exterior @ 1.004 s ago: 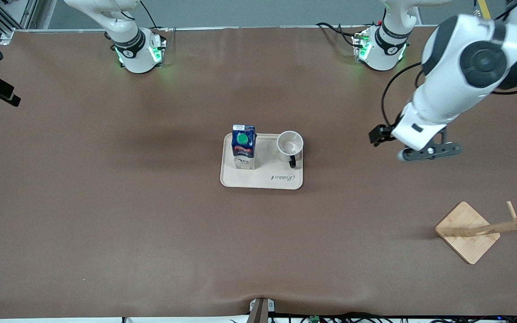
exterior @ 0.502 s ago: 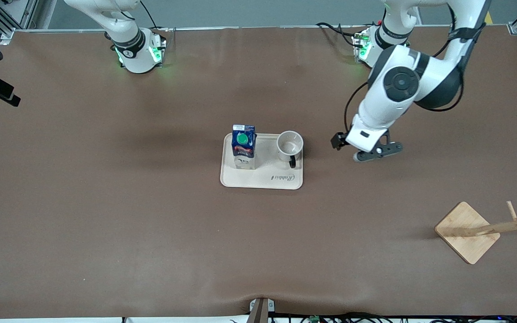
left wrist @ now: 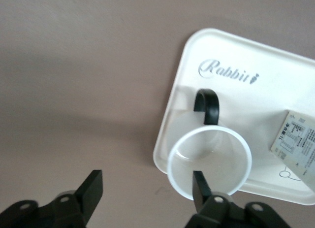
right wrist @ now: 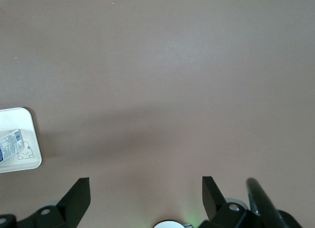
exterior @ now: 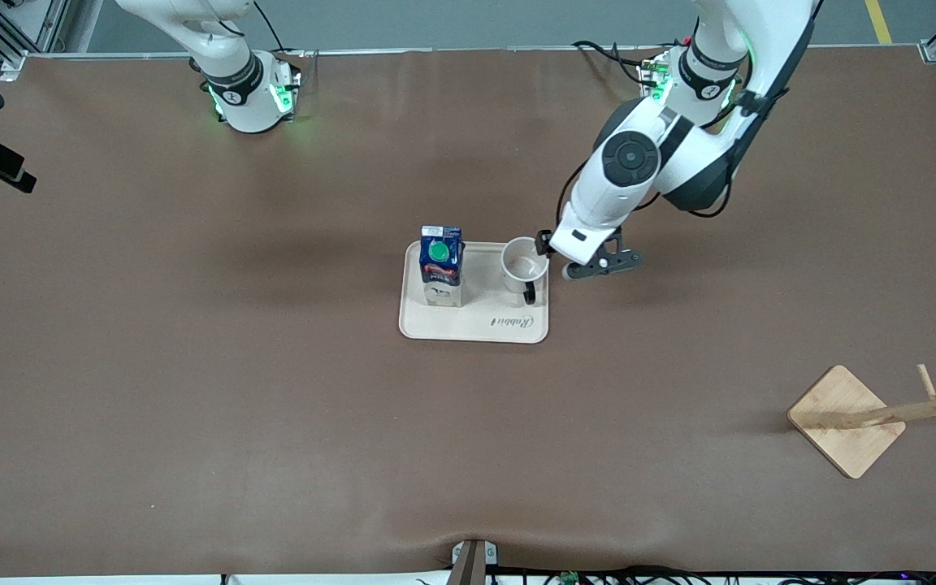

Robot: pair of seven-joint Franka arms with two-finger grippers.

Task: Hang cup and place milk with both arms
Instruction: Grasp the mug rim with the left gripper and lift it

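The cup [exterior: 524, 262], white with a black handle, stands upright on a beige tray [exterior: 474, 325]; its handle points toward the front camera. The milk [exterior: 441, 264], dark blue with a green cap, stands beside it on the same tray. My left gripper [exterior: 578, 258] hangs open and empty over the table at the tray's edge, right beside the cup. In the left wrist view the gripper [left wrist: 146, 188] is open, one finger [left wrist: 199, 184] overlaps the cup [left wrist: 209, 161] rim, and the milk [left wrist: 300, 146] shows at the edge. My right gripper [right wrist: 145, 188] is open and empty over bare table, at the left edge of the front view; that arm waits.
A wooden mug rack [exterior: 846, 418] with pegs stands near the front camera at the left arm's end of the table. The tray [left wrist: 231, 80] bears the word "Rabbit". The right wrist view shows a tray corner [right wrist: 29, 159]. The arm bases [exterior: 249, 89] glow green.
My left arm has swung in from the left arm's end of the table toward the tray, and its gripper now hangs beside the cup. The cup, milk and tray have not moved.
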